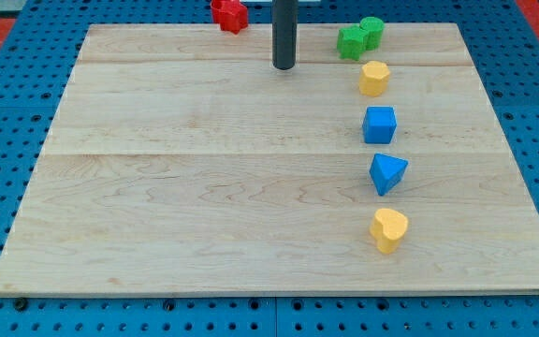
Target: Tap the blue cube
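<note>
The blue cube (379, 124) sits on the wooden board (195, 187) at the view's right, in a column of blocks. My tip (284, 66) rests on the board near the view's top centre, well to the left of and above the blue cube, apart from every block. A yellow block (373, 79) lies just above the cube. A blue triangular block (387, 173) lies just below it.
A yellow heart-shaped block (388, 229) lies at the bottom of the column. Two green blocks (359, 37) touch each other at the view's top right. A red block (230, 14) sits at the board's top edge, left of the rod.
</note>
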You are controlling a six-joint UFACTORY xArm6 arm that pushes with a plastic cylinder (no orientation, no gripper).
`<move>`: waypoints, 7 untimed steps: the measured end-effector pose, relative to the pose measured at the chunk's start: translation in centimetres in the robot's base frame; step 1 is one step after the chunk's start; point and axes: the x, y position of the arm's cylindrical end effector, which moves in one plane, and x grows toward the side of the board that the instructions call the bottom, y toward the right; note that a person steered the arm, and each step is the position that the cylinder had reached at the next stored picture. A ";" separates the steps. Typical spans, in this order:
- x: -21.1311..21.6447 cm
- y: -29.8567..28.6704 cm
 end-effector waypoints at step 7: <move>20.9 3.3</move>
